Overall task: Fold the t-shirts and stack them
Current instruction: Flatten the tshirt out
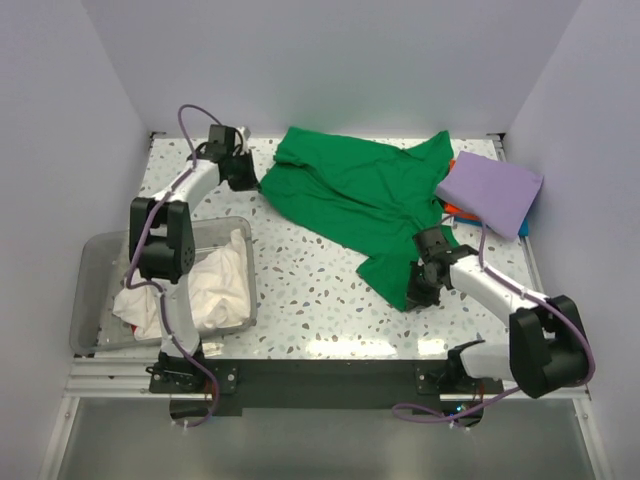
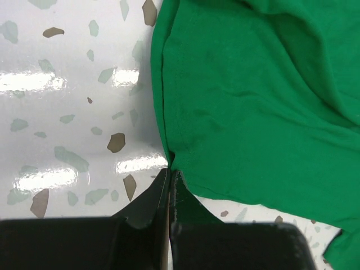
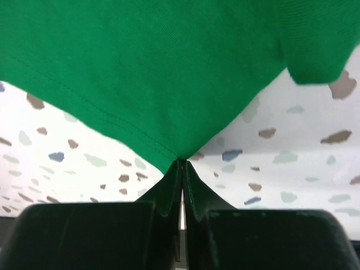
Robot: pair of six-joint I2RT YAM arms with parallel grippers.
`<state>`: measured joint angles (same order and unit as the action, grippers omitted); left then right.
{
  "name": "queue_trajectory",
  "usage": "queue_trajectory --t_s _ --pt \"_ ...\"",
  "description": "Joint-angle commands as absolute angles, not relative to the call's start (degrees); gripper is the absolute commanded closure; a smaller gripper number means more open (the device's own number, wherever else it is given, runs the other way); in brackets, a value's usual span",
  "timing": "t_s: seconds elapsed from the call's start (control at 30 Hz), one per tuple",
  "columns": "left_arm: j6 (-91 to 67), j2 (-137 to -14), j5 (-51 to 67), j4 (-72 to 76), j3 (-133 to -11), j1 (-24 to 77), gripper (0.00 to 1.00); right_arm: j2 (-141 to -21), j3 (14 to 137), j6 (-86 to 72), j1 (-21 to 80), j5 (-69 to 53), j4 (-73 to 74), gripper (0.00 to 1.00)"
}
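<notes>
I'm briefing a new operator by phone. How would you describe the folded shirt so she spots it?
Look at the speckled table, then its far right corner. The lavender t-shirt lies there, beside the spread green t-shirt; it is folded into a neat rectangle.

Top view looks down from behind; both wrist views look closely onto the green t-shirt (image 1: 350, 200).

One green t-shirt (image 1: 350, 195), one purple t-shirt (image 1: 488, 190), perhaps two white t-shirts (image 1: 215, 280), one bin (image 1: 100, 275).

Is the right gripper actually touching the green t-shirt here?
Touching. The right wrist view shows the right gripper shut on a hem corner of the green t-shirt.
</notes>
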<state>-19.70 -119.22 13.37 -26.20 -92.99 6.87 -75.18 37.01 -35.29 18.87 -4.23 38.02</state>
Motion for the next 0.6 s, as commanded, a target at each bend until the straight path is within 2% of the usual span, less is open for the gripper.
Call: queue_trajectory --t_s 0.0,0.57 --pt "-18.4 -112.6 15.3 -26.7 -95.1 6.6 1.0 -70.3 41.2 -34.0 19.2 -5.2 46.4 1.0" --pt "-17.7 -99.1 14.2 -33.4 -91.8 6.5 1.0 -57.9 47.5 -34.2 19.2 -9.6 67.7 1.0"
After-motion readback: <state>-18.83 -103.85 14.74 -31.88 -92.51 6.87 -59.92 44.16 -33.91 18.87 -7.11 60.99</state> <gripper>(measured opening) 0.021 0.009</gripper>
